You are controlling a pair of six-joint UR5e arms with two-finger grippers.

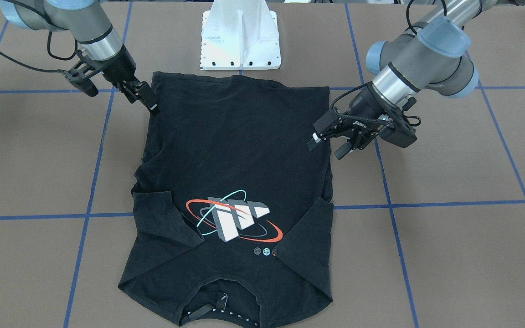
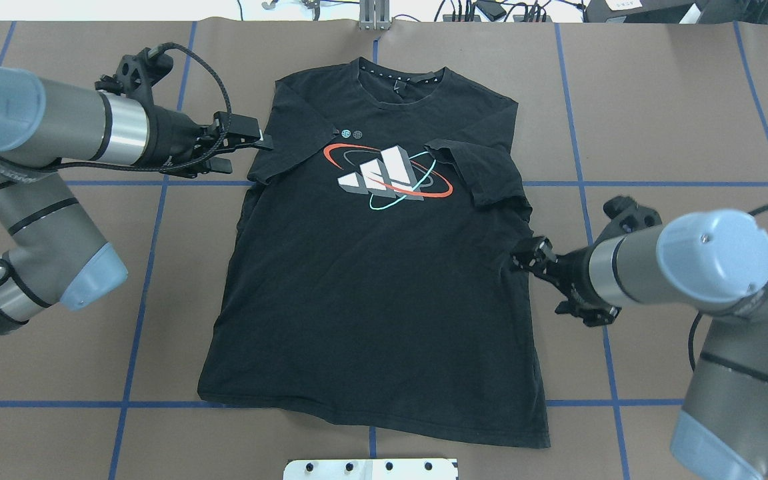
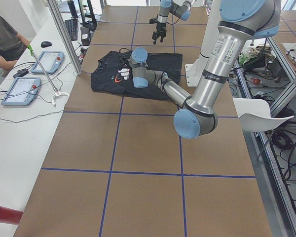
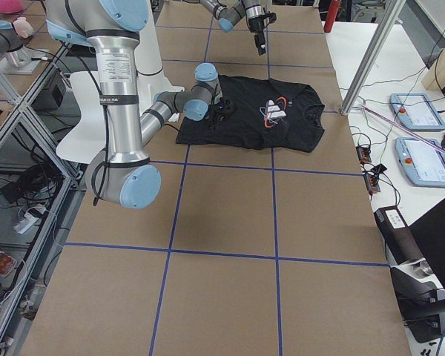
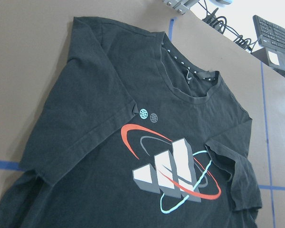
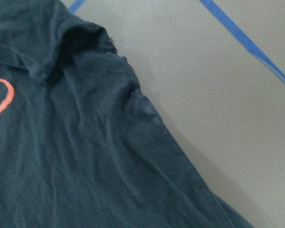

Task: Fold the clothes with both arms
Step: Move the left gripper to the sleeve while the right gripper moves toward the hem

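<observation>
Well, start at the left gripper [image 1: 326, 146]: its two fingers stand plainly apart with nothing between them, and it hangs clear of the cloth. Straight out past its fingertips lies the black T-shirt [image 2: 371, 287], spread flat on the table [image 2: 657, 100] with the print [image 2: 387, 173] up. The first cloth it meets is the near sleeve [image 2: 294, 150], folded in over the chest. Beyond that comes the print, then the far sleeve [image 2: 484, 173], folded in likewise. So from this hand the shirt lies crosswise. Its long axis, collar [image 2: 401, 73] to hem [image 2: 371, 420], runs across the line the fingers point along, with the collar off toward the side away from the robot.

The right gripper [image 2: 523, 259] faces in from the opposite edge, at the shirt's side just hemward of the far sleeve, hovering clear above it. Those fingers are spread, not pinched on cloth; the edge there lies flat, not lifted.

I'd judge the right hand the closer one. Its wrist view shows little but that side edge and bare table, while the left wrist view takes in the whole upper half of the shirt. The two hands are not level along the shirt either: the left sits more toward the collar.
</observation>
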